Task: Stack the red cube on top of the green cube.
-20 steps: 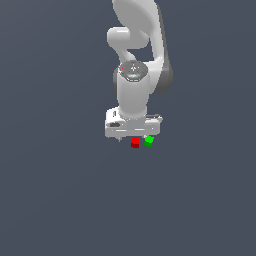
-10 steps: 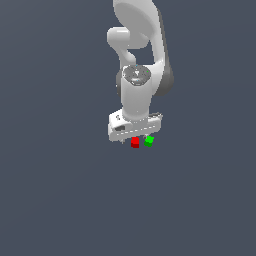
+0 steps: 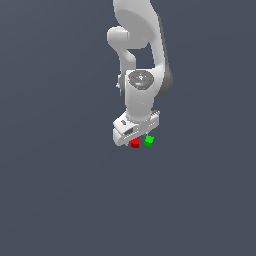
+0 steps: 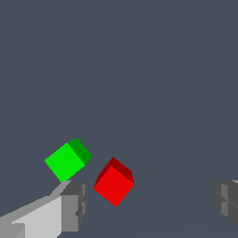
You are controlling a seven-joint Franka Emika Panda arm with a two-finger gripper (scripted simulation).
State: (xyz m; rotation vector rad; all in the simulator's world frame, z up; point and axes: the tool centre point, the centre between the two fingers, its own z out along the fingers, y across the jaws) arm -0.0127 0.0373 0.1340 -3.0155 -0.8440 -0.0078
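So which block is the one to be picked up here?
Find the white arm on the grey floor; two tiny blocks sit just below its open claw. Take the red block, not the same-sized green block beside it, on the exterior view's right.

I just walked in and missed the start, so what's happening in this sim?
A single white arm is going for the red cube, which it is meant to stack on the green cube. Its gripper is open, with the red cube lying between the fingers, nearer one of them and not yet gripped. The two cubes sit close together on the grey floor, unstacked.
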